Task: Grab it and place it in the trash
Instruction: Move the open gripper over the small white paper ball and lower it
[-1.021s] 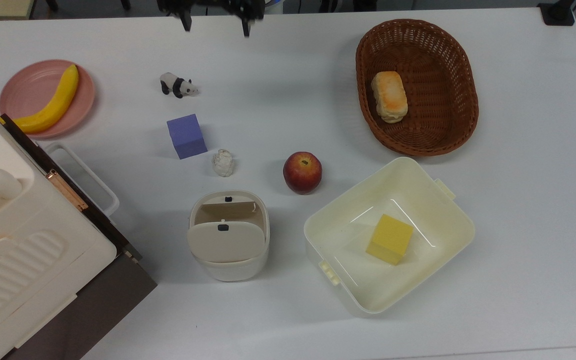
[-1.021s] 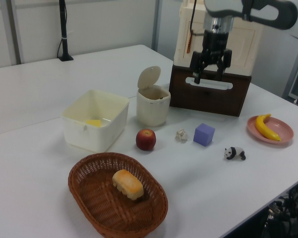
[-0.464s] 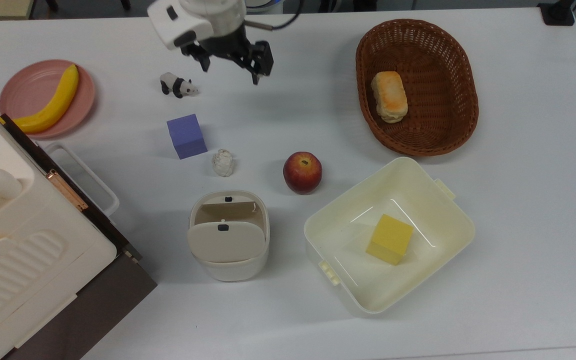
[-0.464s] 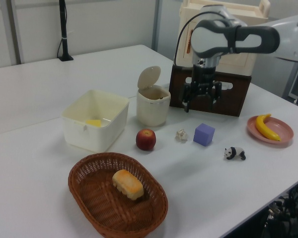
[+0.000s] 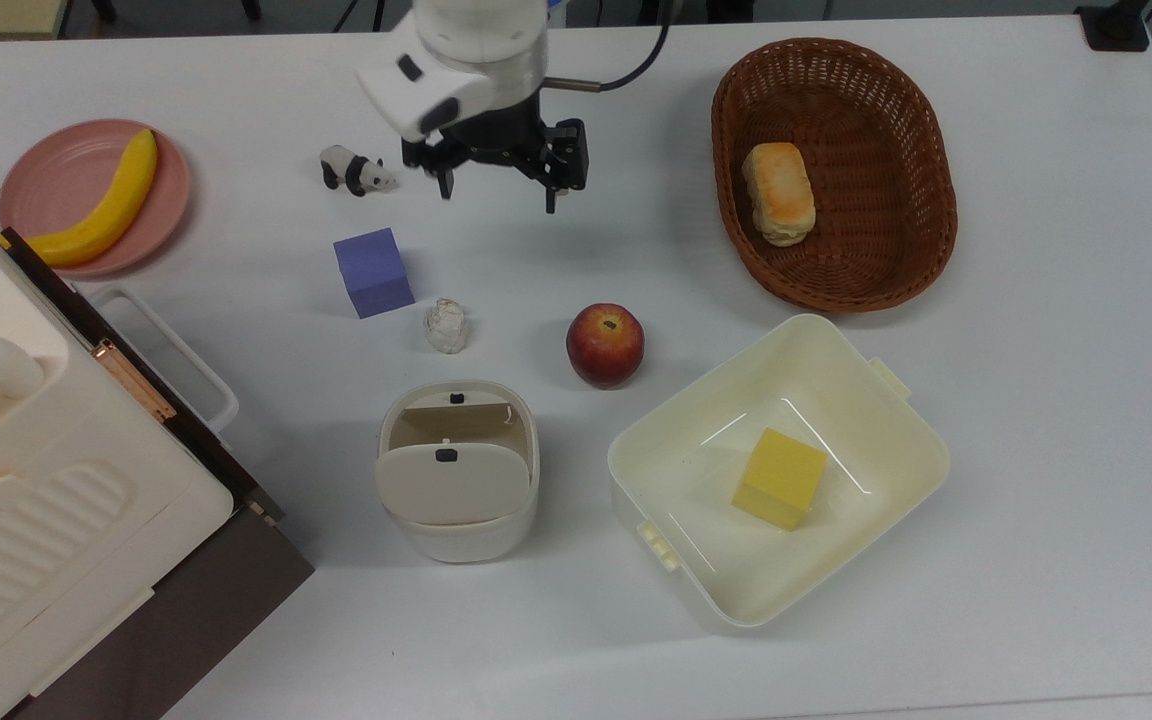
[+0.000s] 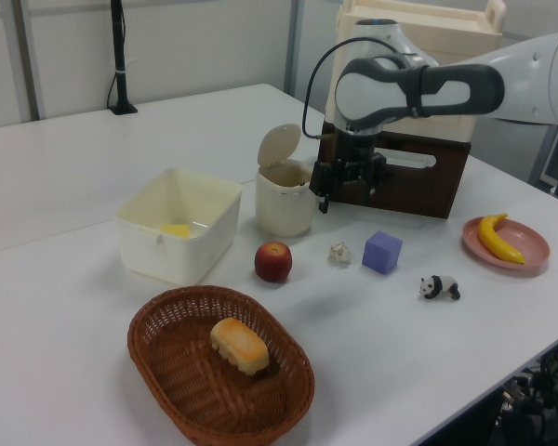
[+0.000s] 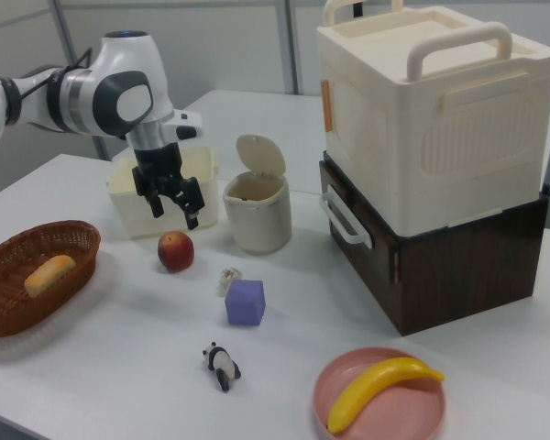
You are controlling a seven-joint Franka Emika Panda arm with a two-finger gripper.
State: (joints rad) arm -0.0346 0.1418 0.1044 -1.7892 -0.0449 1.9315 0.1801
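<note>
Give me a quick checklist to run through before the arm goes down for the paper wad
1. Fingers open and empty: ok.
2. Paper wad lying free on the table, apart from the purple cube and apple: ok.
3. Gripper directly over the wad: not ok; in the top view it hangs nearer the panda figurine.
4. Trash bin flap up, mouth exposed: ok.
5. Room left inside the bin: cannot tell.
</note>
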